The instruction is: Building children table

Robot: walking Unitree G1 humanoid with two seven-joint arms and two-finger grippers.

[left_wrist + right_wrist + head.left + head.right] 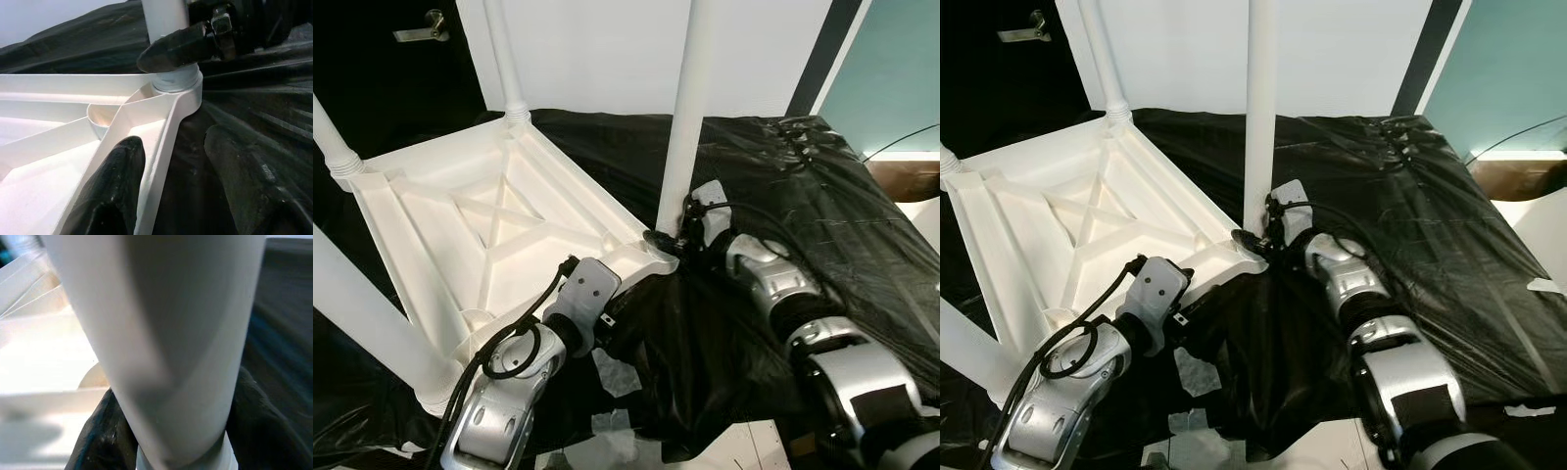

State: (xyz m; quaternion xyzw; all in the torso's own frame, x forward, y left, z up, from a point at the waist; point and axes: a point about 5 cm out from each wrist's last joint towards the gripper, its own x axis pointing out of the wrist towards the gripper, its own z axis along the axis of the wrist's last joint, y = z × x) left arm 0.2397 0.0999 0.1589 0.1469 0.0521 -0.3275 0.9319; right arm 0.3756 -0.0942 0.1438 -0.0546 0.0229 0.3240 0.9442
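White plastic tabletop [499, 225] lies upside down on black sheet [803, 196] covering the desk, ribbed underside up, toward the desk's left side. Near-right corner of the tabletop sits about mid-desk. Four white legs stand in its corner sockets: far leg [504, 59], left leg [331, 137], near-left leg [372, 323], and right leg [685, 117] upright at the near-right corner.

Right claw [677, 233] at the base of the right leg, just above the socket collar. Right wrist view shows its black fingers [105, 435] on either side of the leg [171, 333], touching it, so the claw is clamped on the leg. Left wrist view shows one of those fingers [171, 49] lying across the leg just over the collar [178, 81].

Left claw [171, 191] at the tabletop's near edge, just short of the same corner. Its fingers are apart and straddle the rim [161, 147]: one finger [115, 186] over the white underside inside the rim, the other [244, 186] outside over the black sheet. Cannot tell if either finger touches the rim. Left arm [509, 392] comes up from the near-left, right arm [822, 362] from the near-right.

White wall panel behind the desk's far edge, dark door with handle [423, 27] far left. White tape patches [612, 377] on the sheet near the near edge
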